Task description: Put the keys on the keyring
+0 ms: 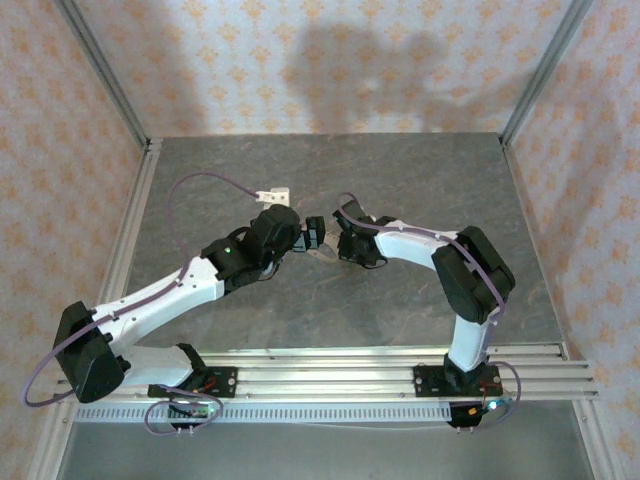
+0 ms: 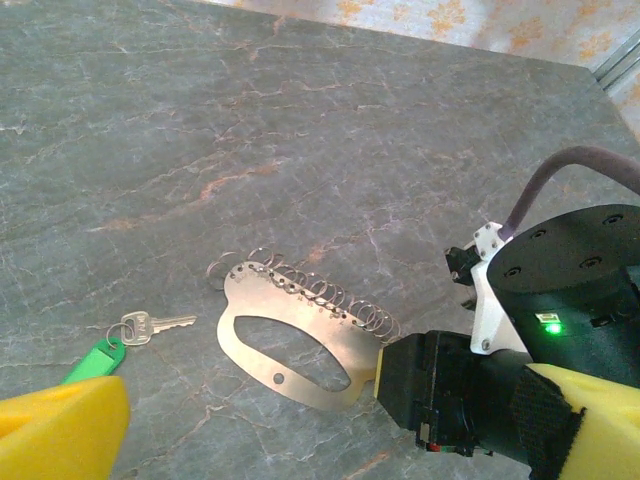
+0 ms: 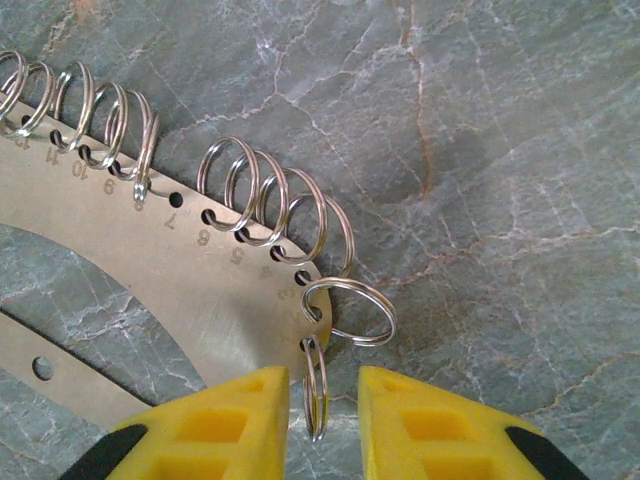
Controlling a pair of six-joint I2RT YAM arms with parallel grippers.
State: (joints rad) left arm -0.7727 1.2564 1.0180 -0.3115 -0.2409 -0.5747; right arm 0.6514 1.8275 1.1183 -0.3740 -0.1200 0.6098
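Observation:
The keyring is a tan metal plate [image 2: 300, 345] with an oval cut-out and a row of several steel split rings [image 2: 330, 295] along its numbered edge, lying flat on the table. The key [image 2: 150, 327], with its green tag [image 2: 95, 360], lies just left of the plate. My left gripper [image 2: 330, 425] is wide open above the plate and the key, holding nothing. My right gripper [image 3: 323, 400] is nearly closed at the plate's end [image 3: 150, 260]. The last ring [image 3: 315, 385] stands on edge between its yellow fingers [image 3: 225, 425]. From above, both grippers [image 1: 300, 240] [image 1: 327, 248] meet mid-table.
Grey marbled tabletop [image 1: 400, 180] with metal rails along its sides and patterned walls behind. A white connector [image 1: 270, 195] on the left arm's purple cable sits just behind the grippers. The right gripper's black body [image 2: 450, 395] covers the plate's right end.

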